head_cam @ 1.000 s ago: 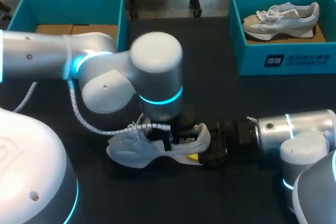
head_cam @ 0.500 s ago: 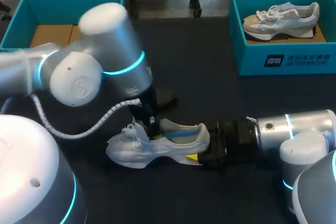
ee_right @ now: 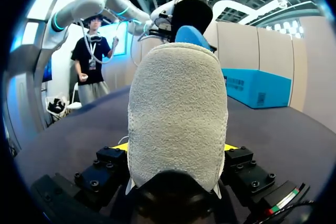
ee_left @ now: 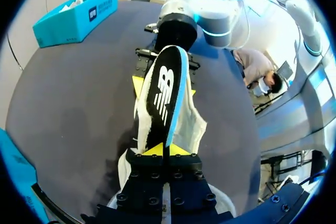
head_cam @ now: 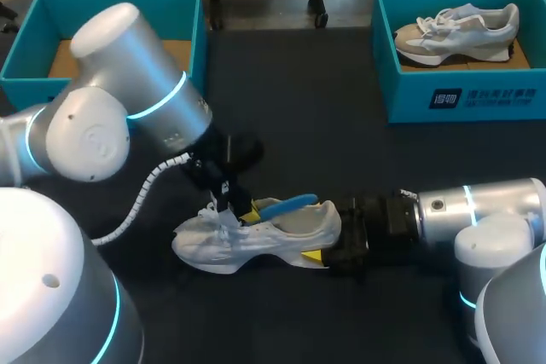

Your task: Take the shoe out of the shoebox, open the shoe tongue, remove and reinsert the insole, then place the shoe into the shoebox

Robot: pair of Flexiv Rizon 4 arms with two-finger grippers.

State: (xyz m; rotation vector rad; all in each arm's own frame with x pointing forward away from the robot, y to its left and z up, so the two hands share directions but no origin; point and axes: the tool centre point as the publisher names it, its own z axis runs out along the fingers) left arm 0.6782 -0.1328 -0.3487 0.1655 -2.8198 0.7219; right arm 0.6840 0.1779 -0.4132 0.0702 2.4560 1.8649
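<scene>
1. White shoe [head_cam: 256, 243] upright on its sole on the dark surface [head_cam: 341, 142], outside both boxes. Toe toward the left arm's side, heel toward the right arm's.
2. Right gripper [ee_right: 177, 148] level with the surface at the heel. Jaws clamped on the grey heel from two sides, a yellow tip against each flank.
3. Left gripper [ee_left: 164, 149] above the laces end of the shoe. Jaws pressed together on the near end of the insole [ee_left: 164, 95].
4. Insole black on top with a blue edge, raised over the shoe's opening, far end pointing at the right gripper. Contact of the far end with the shoe: cannot tell.
5. Left shoebox [head_cam: 51, 16], teal, at the far left corner, partly behind the left arm.
6. Right shoebox [head_cam: 409, 95], teal, at the far right corner, with a second pale shoe [head_cam: 456, 31] inside.
</scene>
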